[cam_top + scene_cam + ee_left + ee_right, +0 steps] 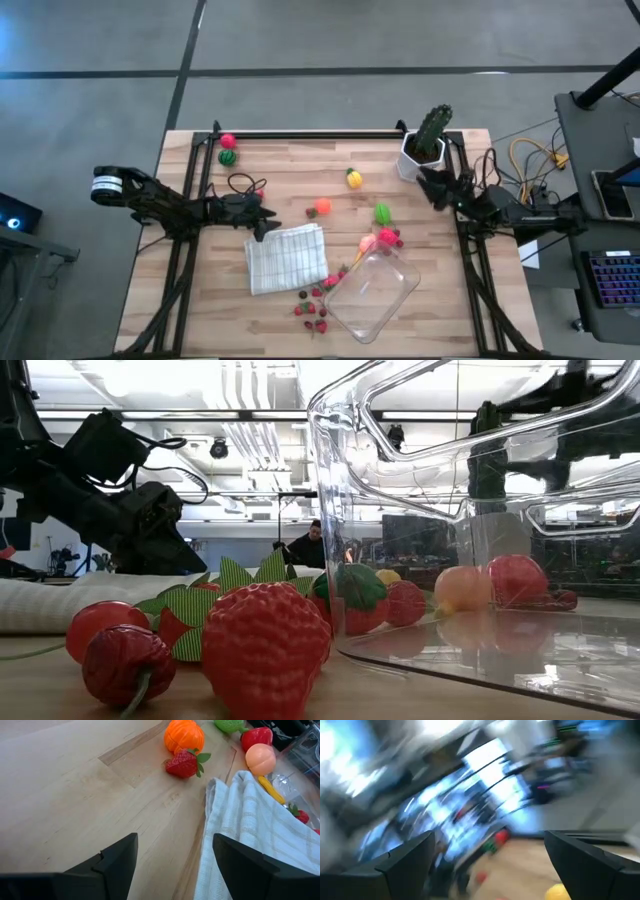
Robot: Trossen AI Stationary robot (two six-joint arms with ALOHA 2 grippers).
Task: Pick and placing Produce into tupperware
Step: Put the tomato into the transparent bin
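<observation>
The clear tupperware [410, 283] lies near the table's front edge, right of middle, its wall [330, 510] close in the low view. Produce is scattered around it: strawberries [312, 305] [262, 645] at its left, a pink and a red piece [383, 239] at its far end, a green piece [382, 212], an orange one [322, 207] [184, 736], a yellow one [353, 178]. My left gripper [266, 224] [172, 865] stands open at the far left corner of the folded checked cloth [287, 257] [250, 820]. My right gripper [430, 186] [490, 865] is open, raised beside the cactus.
A cactus in a white pot [427, 143] stands at the far right corner. A pink ball [228, 141] and a small green melon [228, 157] lie at the far left. A strawberry [186, 763] lies beyond the cloth. Bare wood spreads left of the cloth.
</observation>
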